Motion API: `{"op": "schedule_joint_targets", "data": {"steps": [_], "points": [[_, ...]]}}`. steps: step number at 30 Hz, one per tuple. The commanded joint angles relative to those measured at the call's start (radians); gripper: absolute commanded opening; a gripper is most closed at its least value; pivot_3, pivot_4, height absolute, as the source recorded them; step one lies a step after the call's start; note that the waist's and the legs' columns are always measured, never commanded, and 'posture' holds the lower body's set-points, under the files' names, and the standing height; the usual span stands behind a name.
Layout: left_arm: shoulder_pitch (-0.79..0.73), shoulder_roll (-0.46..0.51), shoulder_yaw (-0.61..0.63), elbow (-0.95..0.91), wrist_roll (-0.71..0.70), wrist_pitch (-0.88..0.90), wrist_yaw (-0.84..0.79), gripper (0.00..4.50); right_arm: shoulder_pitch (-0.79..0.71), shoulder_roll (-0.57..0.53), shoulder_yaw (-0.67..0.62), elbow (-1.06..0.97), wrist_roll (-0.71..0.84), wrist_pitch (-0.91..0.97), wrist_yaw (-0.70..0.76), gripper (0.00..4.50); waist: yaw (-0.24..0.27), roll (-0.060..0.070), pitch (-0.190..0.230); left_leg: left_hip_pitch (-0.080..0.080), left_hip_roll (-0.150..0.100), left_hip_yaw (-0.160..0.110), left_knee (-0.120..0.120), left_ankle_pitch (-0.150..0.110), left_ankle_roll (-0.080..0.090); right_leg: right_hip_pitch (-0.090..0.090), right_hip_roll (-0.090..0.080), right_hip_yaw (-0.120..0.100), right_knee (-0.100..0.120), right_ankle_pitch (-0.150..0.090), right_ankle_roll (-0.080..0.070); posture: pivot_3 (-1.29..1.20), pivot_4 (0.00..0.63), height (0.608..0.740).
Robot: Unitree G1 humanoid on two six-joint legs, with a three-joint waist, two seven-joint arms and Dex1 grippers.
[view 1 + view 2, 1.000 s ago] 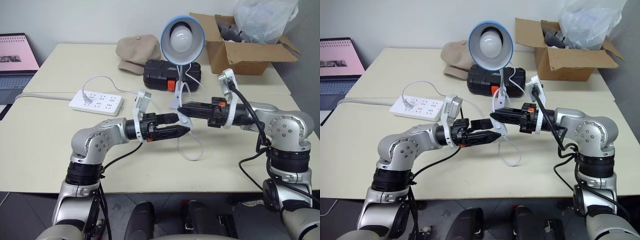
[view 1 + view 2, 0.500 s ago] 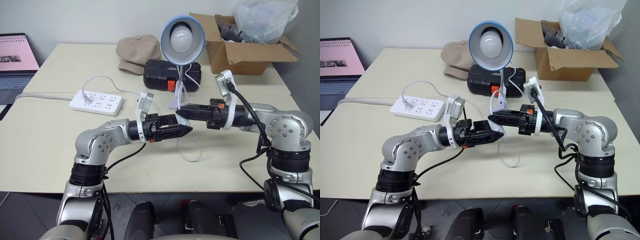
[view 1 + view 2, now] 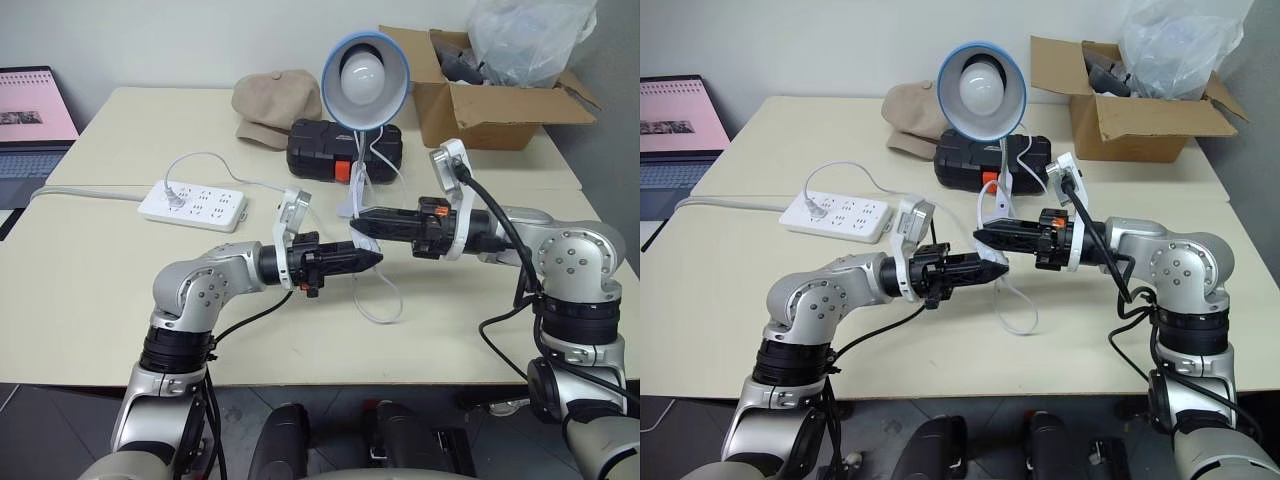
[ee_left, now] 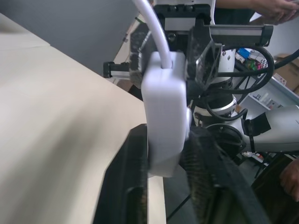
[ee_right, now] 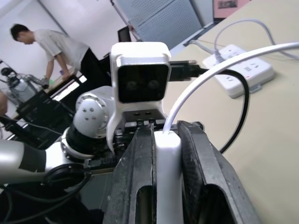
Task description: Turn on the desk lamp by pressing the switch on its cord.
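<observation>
Since the frame a second ago, the left gripper (image 3: 372, 258) has closed: its fingers, then spread, are now pinching the inline switch (image 4: 164, 112) of the cord (image 3: 380, 300). Both arms are otherwise keeping their place. The right gripper (image 3: 358, 222) is staying clamped on the same white switch body from the opposite side, its black fingers (image 5: 140, 172) pressing the switch's flanks in the right wrist view. The two grippers are meeting tip to tip above the table (image 3: 90, 300), both lying roughly level. Below them the cord is hanging in a loop that is resting on the tabletop. The desk lamp (image 3: 364, 68) is standing just behind the grippers, shade facing the camera, bulb unlit. A white power strip (image 3: 192, 204) is lying to the left, a black case (image 3: 320, 148) and a beige cap (image 3: 272, 104) behind the lamp, a cardboard box (image 3: 490, 104) at the far right.
</observation>
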Motion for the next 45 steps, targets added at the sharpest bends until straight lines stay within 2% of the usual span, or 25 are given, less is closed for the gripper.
{"op": "schedule_joint_targets", "data": {"steps": [1, 14, 16, 27, 31, 33, 34, 36, 38, 42, 45], "points": [[-0.007, -0.008, 0.012, -0.014, -0.015, -0.018, -0.007, 0.49, -0.019, -0.015, -0.005, -0.036, 0.024, -0.009, -0.004, 0.38, 0.000, 0.000, 0.000, 0.000, 0.000, 0.000, 0.000, 0.000, 0.000, 0.000, 0.000, 0.000, 0.000, 0.000, 0.000, 0.00, 0.150, 0.740], [0.005, -0.006, 0.009, -0.017, -0.009, -0.030, -0.012, 0.48, -0.017, -0.022, 0.011, -0.033, 0.022, -0.014, -0.001, 0.38, 0.000, 0.000, 0.000, 0.000, 0.000, 0.000, 0.000, 0.000, 0.000, 0.000, 0.000, 0.000, 0.000, 0.000, 0.000, 0.00, 0.150, 0.740], [0.002, -0.006, 0.013, -0.010, -0.017, -0.021, -0.012, 1.18, -0.016, -0.023, 0.012, -0.033, 0.022, -0.016, 0.000, 0.38, 0.000, 0.000, 0.000, 0.000, 0.000, 0.000, 0.000, 0.000, 0.000, 0.000, 0.000, 0.000, 0.000, 0.000, 0.000, 0.00, 0.150, 0.740], [0.025, 0.050, -0.009, -0.040, 0.002, -0.035, -0.061, 3.08, -0.005, -0.018, -0.005, -0.012, 0.026, -0.024, -0.030, 0.37, 0.000, 0.000, 0.000, 0.000, 0.000, 0.000, 0.000, 0.000, 0.000, 0.000, 0.000, 0.000, 0.000, 0.000, 0.000, 0.00, 0.150, 0.740], [0.050, 0.109, -0.050, -0.069, 0.091, -0.121, -0.092, 3.81, 0.006, -0.016, -0.036, 0.013, 0.030, -0.017, -0.069, 0.37, 0.000, 0.000, 0.000, 0.000, 0.000, 0.000, 0.000, 0.000, 0.000, 0.000, 0.000, 0.000, 0.000, 0.000, 0.000, 0.00, 0.150, 0.740], [0.069, 0.152, -0.082, -0.083, 0.177, -0.217, -0.113, 4.15, 0.017, -0.016, -0.053, 0.032, 0.023, -0.015, -0.098, 0.37, 0.000, 0.000, 0.000, 0.000, 0.000, 0.000, 0.000, 0.000, 0.000, 0.000, 0.000, 0.000, 0.000, 0.000, 0.000, 0.00, 0.150, 0.740], [0.081, 0.185, -0.108, -0.089, 0.263, -0.315, -0.118, 4.32, 0.030, -0.019, -0.060, 0.049, 0.006, -0.019, -0.119, 0.37, 0.001, 0.000, 0.000, 0.000, 0.000, 0.000, 0.000, 0.000, 0.000, 0.000, 0.000, 0.000, 0.000, 0.000, 0.000, 0.00, 0.150, 0.740], [0.097, 0.234, -0.147, -0.090, 0.395, -0.479, -0.133, 4.50, 0.053, -0.021, -0.062, 0.079, -0.034, -0.031, -0.160, 0.37, 0.001, 0.000, 0.000, 0.000, 0.000, 0.000, 0.000, 0.000, 0.000, 0.000, 0.000, 0.000, -0.001, 0.000, 0.000, 0.00, 0.150, 0.740], [0.099, 0.244, -0.152, -0.076, 0.458, -0.580, -0.124, 4.50, 0.069, -0.022, -0.044, 0.104, -0.080, -0.051, -0.189, 0.37, 0.003, 0.000, 0.000, 0.000, 0.000, 0.001, -0.001, 0.000, 0.000, 0.000, 0.000, 0.000, -0.001, 0.000, 0.000, 0.00, 0.150, 0.740], [0.112, 0.260, -0.126, -0.077, 0.502, -0.685, -0.127, 4.50, 0.078, -0.003, -0.004, 0.187, -0.204, -0.092, -0.285, 0.37, 0.009, 0.000, 0.000, 0.000, 0.000, 0.002, -0.001, 0.000, 0.000, -0.001, -0.001, 0.001, -0.001, 0.000, 0.000, 0.00, 0.150, 0.740], [0.123, 0.283, -0.100, -0.097, 0.497, -0.693, -0.129, 4.50, 0.066, 0.021, 0.000, 0.252, -0.264, -0.117, -0.338, 0.37, 0.010, 0.000, 0.000, 0.000, 0.000, 0.002, -0.001, 0.000, 0.000, -0.001, -0.001, 0.001, -0.001, 0.000, 0.000, 0.00, 0.150, 0.740]]}}
